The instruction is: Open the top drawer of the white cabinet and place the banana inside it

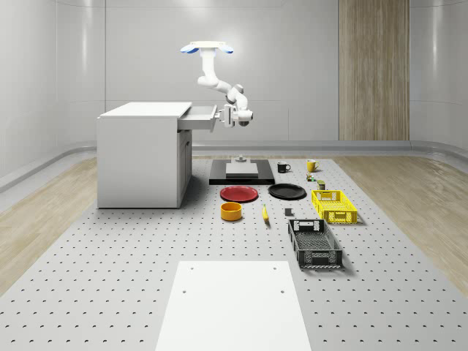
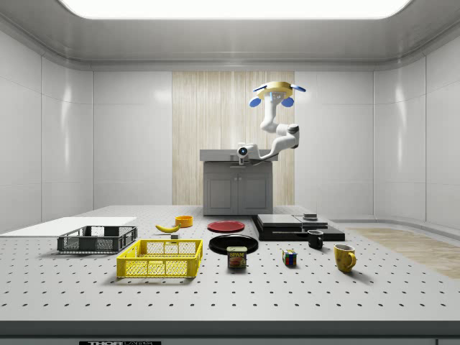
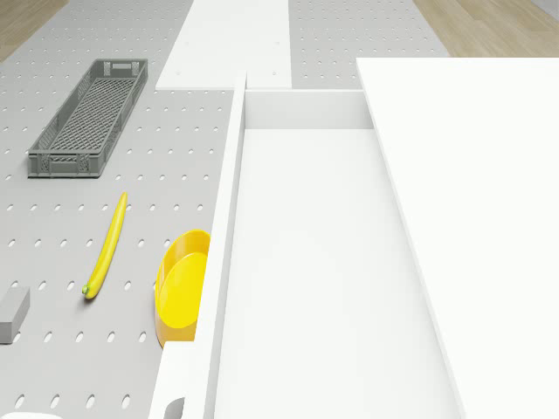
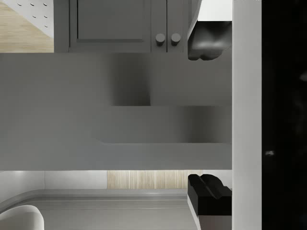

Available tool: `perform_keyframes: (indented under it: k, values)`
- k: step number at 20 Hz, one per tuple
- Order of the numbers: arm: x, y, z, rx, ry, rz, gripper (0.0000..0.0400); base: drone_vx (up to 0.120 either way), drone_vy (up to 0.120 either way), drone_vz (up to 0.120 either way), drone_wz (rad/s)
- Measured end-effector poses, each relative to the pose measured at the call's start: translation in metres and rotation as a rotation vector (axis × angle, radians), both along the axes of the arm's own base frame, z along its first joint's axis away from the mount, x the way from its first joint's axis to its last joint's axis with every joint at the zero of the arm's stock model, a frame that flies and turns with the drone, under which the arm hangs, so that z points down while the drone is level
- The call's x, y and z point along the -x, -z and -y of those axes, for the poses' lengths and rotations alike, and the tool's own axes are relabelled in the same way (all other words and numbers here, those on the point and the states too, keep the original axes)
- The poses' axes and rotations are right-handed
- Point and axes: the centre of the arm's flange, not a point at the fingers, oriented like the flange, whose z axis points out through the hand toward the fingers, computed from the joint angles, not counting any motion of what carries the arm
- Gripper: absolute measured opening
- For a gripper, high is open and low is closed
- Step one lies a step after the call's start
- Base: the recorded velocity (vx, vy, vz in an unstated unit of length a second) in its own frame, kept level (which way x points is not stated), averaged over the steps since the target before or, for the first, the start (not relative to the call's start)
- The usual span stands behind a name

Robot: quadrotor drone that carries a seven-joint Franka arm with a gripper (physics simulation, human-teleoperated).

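Drawer [image 1: 199, 115] of the white cabinet [image 1: 139, 157] is pulled out. At its front is the open pincer [image 1: 221, 115] under the hovering drone [image 1: 207, 49]. The banana [image 1: 265, 213] is left on the bench [image 1: 110, 256], not yet picked up.

The drone hovered over the pulled-out white cabinet drawer [image 3: 323, 279]. Beside it on the perforated grey table [image 3: 61, 209] lay a slim yellow banana [image 3: 106, 246], near a round yellow bowl [image 3: 182, 286], well apart from a grey mesh crate [image 3: 90, 116].
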Motion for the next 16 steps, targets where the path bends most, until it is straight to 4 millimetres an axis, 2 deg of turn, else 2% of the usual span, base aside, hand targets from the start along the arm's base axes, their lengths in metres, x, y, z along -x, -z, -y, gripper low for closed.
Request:
perform_keyframes:
  k: [5, 14, 16]
  values:
    - [-0.0003, 0.0, 0.0059, -0.002, -0.001, 0.002, 0.039, 0.0, 0.0, 0.0, 0.0]
    - [-0.0004, 0.0001, 0.0085, -0.003, -0.001, 0.0, 0.0398, 0.0, 0.0, 0.0, 0.0]
    - [-0.0004, 0.0001, 0.0087, -0.003, -0.001, 0.001, 0.0399, 0.0, 0.12, 0.0, 0.0]
